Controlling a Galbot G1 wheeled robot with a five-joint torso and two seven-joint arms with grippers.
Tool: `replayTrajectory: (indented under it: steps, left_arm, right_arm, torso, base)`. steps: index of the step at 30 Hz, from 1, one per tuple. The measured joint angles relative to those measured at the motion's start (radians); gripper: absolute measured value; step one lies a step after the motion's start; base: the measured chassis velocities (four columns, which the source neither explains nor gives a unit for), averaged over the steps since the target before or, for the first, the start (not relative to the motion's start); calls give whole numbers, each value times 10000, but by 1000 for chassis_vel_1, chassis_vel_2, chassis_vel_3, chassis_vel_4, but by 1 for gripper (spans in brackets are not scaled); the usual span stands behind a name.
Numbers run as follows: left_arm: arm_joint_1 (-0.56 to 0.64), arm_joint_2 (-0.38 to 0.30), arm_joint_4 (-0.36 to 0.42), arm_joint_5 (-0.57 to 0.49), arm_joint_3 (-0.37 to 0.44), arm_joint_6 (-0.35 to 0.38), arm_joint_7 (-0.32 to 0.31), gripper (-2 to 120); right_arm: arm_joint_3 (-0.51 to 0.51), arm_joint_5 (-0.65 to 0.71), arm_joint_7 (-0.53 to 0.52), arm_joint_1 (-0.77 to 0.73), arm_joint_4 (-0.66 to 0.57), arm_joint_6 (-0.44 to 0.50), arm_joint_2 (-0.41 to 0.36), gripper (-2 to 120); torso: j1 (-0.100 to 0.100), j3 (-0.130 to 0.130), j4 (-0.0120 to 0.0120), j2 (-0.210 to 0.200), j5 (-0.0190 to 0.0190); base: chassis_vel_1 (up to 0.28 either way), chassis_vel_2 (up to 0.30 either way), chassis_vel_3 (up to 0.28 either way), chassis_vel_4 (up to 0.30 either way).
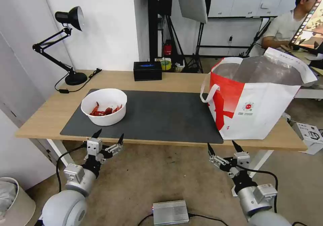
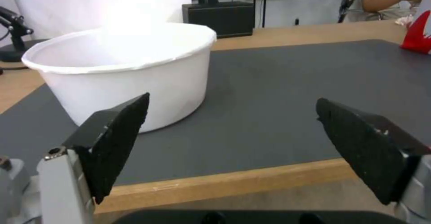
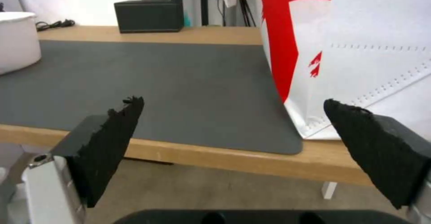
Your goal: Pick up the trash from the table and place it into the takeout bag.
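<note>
A white round bowl (image 1: 104,110) (image 2: 121,72) of red crayfish shells, the trash, sits on the left part of the dark grey mat (image 1: 158,116) on the light-wood table (image 1: 50,109). The big red-and-white takeout bag (image 1: 255,101) (image 3: 355,49) stands open at the table's right end, its foil lining showing. My left gripper (image 1: 108,136) (image 2: 231,104) hangs open just above and off the table's front edge, in front of the bowl. My right gripper (image 1: 222,147) (image 3: 233,104) is open too, just above and in front of the front edge near the bag's left corner. Neither holds anything.
A black tissue box (image 1: 147,70) (image 2: 220,17) (image 3: 148,15) stands at the table's back edge, and a black desk lamp (image 1: 64,44) at the back left. A grey metal box (image 1: 170,212) lies on the floor between my arms. A person sits behind the bag.
</note>
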State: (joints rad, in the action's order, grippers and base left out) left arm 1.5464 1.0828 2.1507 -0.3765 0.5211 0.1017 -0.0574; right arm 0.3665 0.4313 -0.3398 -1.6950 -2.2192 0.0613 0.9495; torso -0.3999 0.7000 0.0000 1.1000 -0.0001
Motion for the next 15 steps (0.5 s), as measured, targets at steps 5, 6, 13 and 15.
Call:
replayTrajectory:
  steps: [5, 6, 13, 15]
  left_arm:
    - [20, -25, -16, -9, 44, -8, 15, 100]
    - [20, -25, -16, -9, 44, -8, 15, 100]
    - [16, -1, -129, -31, 50, -8, -12, 100]
    - [-26, -18, -138, -134, 54, 9, -112, 100]
  right_arm:
    - [-8, -89, 1, 57, 75, 9, 11, 100]
    - [-8, -89, 1, 57, 75, 9, 11, 100]
    - [1, -101, 12, 70, 85, 25, 6, 100]
    - [3, -101, 16, 71, 86, 28, 6, 100]
  torso:
    - [-1, 0, 0, -1, 1]
    - [-1, 0, 0, -1, 1]
    - [-1, 0, 0, -1, 0]
    - [-1, 0, 0, -1, 0]
  base:
    - [0, 0, 0, 0]
    - [0, 0, 0, 0]
    - [0, 0, 0, 0]
    - [0, 0, 0, 0]
